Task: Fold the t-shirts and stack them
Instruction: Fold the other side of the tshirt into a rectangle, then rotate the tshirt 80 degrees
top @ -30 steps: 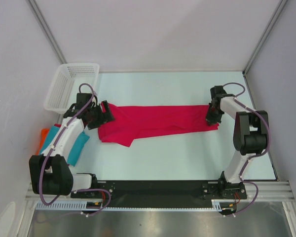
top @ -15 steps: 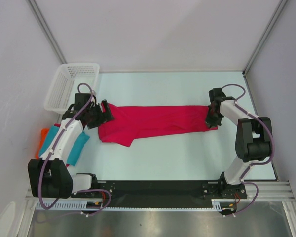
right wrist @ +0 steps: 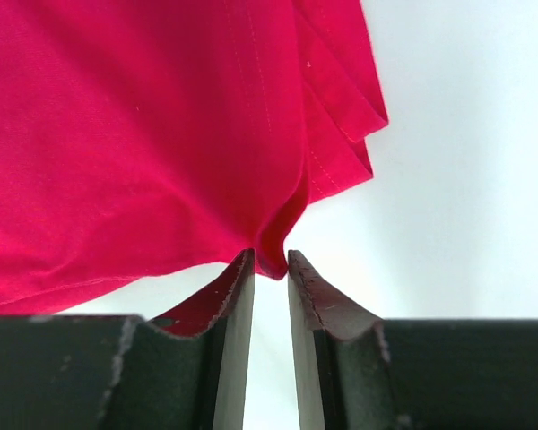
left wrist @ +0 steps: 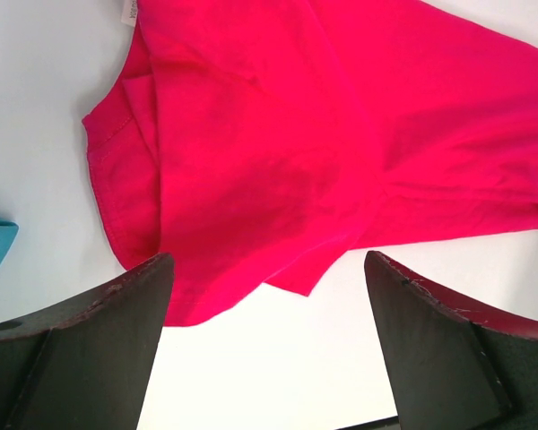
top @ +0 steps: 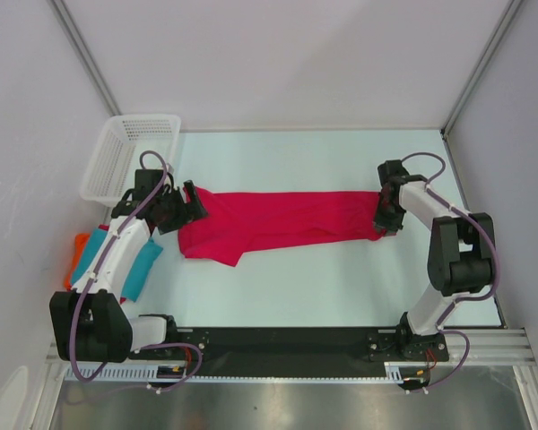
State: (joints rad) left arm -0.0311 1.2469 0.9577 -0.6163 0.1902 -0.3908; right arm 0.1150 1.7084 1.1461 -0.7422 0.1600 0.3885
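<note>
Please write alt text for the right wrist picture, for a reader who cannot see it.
A crimson-pink t-shirt lies on a white table, a fold of its edge dipping between the slightly parted dark fingertips of the right gripper.

A crimson-pink t-shirt [top: 287, 219] is spread as a long band across the pale table [top: 341, 287]. The left gripper [top: 190, 204] is seen at its left end, the right gripper [top: 383, 218] at its right end. A teal t-shirt [top: 143, 269] and an orange t-shirt [top: 74, 250] are laid together at the table's left edge, near a white mesh basket [top: 108, 170].
</note>
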